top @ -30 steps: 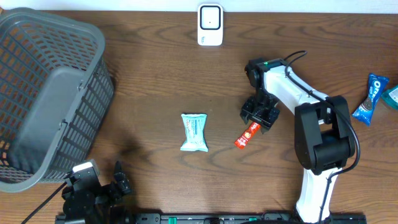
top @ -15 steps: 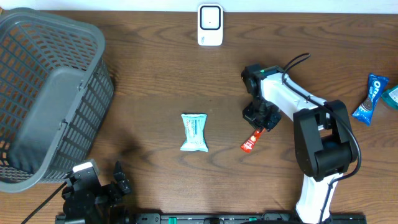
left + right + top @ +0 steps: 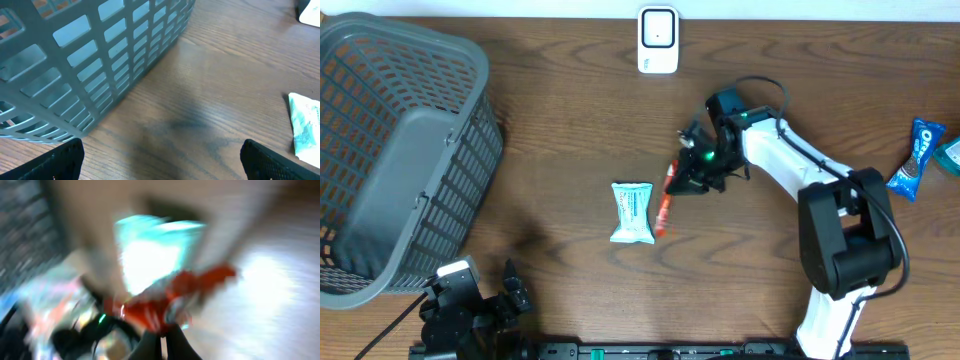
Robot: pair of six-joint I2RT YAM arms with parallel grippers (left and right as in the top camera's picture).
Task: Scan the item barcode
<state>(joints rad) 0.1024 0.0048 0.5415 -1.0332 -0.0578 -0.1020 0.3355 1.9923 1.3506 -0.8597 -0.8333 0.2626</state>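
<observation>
**Picked up, not yet scanned**

Found the grey basket [image 3: 400, 150] far to the left of the white scanner [image 3: 658, 40] and below it. Noted the left gripper [image 3: 165, 162] lower again, well down and to the left of the scanner, with jaws spread wide and nothing between them. Judged it idle for this job.

Passed a teal packet [image 3: 632, 212] lying flat well below the scanner and a touch to its left, untouched.

Came next to the task's thing. Saw the red sachet [image 3: 665, 206] hanging almost straight below the scanner, pinched near its middle and seemingly clear of the table [image 3: 560, 120]. Read the right gripper [image 3: 684, 176] as clamped shut on that sachet, below the scanner and slightly to its right. Got only blur from the right wrist view: a red smear at the fingertips in front of something pale teal.

Left a blue Oreo packet [image 3: 918, 158] far to the right of the scanner, out of play.

Counted the pickup as done. Counted as left the carry up to the scanner, well apart from the sachet at this moment, and the turning of the barcode toward its face. Could not tell from either view where on the sachet the barcode sat.
</observation>
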